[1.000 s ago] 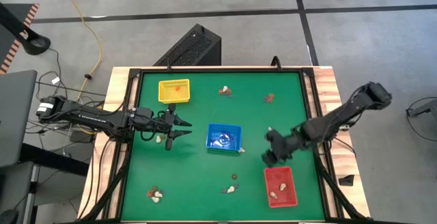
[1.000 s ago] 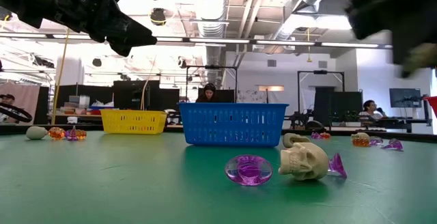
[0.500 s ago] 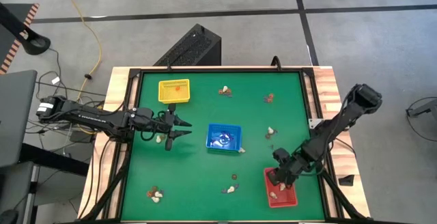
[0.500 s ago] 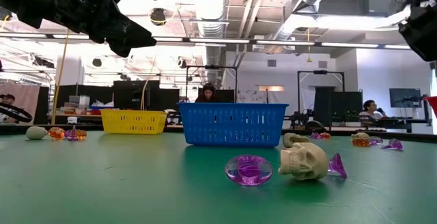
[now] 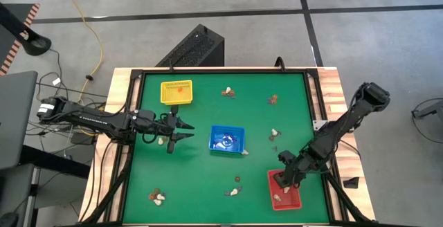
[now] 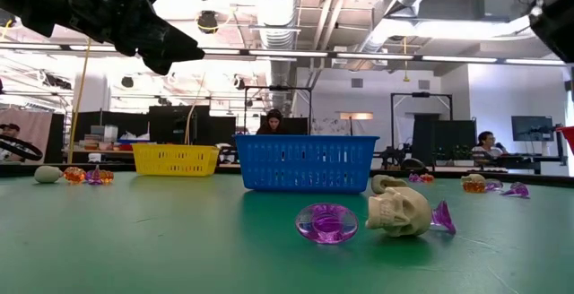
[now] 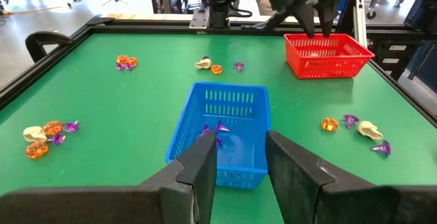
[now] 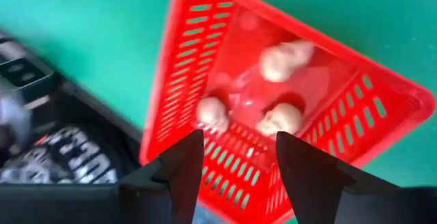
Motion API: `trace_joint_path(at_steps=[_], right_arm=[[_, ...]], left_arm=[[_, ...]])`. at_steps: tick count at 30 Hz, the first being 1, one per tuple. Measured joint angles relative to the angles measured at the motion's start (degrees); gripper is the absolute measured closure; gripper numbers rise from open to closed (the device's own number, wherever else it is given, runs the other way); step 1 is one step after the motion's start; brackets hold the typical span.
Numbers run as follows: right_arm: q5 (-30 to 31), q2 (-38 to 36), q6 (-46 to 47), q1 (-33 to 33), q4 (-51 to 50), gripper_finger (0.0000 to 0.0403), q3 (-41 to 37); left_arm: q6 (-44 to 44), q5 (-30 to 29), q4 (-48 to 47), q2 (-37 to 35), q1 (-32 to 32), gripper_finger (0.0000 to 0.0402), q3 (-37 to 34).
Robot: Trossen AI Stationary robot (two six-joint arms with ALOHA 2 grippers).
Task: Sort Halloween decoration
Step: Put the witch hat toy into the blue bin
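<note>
A: Right gripper (image 5: 282,179) state?
B: Over the red tray (image 5: 293,198), fingers apart, nothing between them in its wrist view. Three cream skulls (image 8: 280,120) lie in the tray directly under the fingertips, not touched.
A: Left gripper (image 5: 181,130)?
B: Hanging above the mat, waiting. Fingers part-spread with a clear gap, empty. Blue tray (image 5: 227,138) sits just ahead of its tips, purple rings (image 7: 212,130) inside.
A: Where are the loose trinkets?
B: Scattered. A small one lies right under the left gripper. A skull-plus-orange cluster (image 5: 275,134) is up-table from the right gripper, nearer the far edge than the red tray. Another group of four sits beside the red tray, on the side toward the left arm. More lie by the near corner on the left arm's side and along the far edge. Yellow tray (image 5: 176,92) holds something orange.
A: Handling?
B: Looks like hard moulded plastic, light, stiff, not fragile. Probably slick and rounded, so skulls could squirt out or roll. I'd pinch a skull (image 6: 399,211) across its temples, the widest flat-ish sides. Purple ring (image 6: 326,222) lies flat; take it across the rim, fingers low on the mat.
A: Risk?
B: Clustered pieces touch; closing on one may nudge the neighbour.
</note>
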Motion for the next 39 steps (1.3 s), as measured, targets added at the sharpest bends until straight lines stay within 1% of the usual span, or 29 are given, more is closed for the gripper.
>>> trace_joint_path(at_steps=[5,9,11,16,21,30,39], right_arm=[[5.7,-5.4,-7.7,-3.1,-1.5,0.0186,0.0],[11.6,-7.8,-16.0,-8.1,-7.1,0.0190,0.0],[13.5,-7.6,-17.3,-11.1,-11.1,0.0192,0.0],[9.8,-4.3,-17.5,-19.0,-17.1,0.0198,0.0],[8.3,0.3,-20.1,-23.5,-17.1,0.0206,0.0],[4.5,8.1,-24.5,-28.1,-16.9,0.0237,0.0],[2.1,11.9,-29.3,-31.1,-14.9,0.0269,0.0]], left_arm=[[0.0,0.0,0.0,0.0,0.0,0.0288,0.0],[0.1,0.0,0.0,0.0,0.0,0.0288,0.0],[0.1,0.0,-0.2,0.0,0.0,0.0288,0.0],[0.1,-0.1,-1.1,0.0,0.0,0.0288,0.0],[0.2,-1.0,-1.4,0.0,0.0,0.0288,0.0],[0.5,-1.6,-2.4,0.0,0.0,0.0288,0.0],[0.6,-1.6,-2.4,0.0,0.0,0.0288,0.0]])
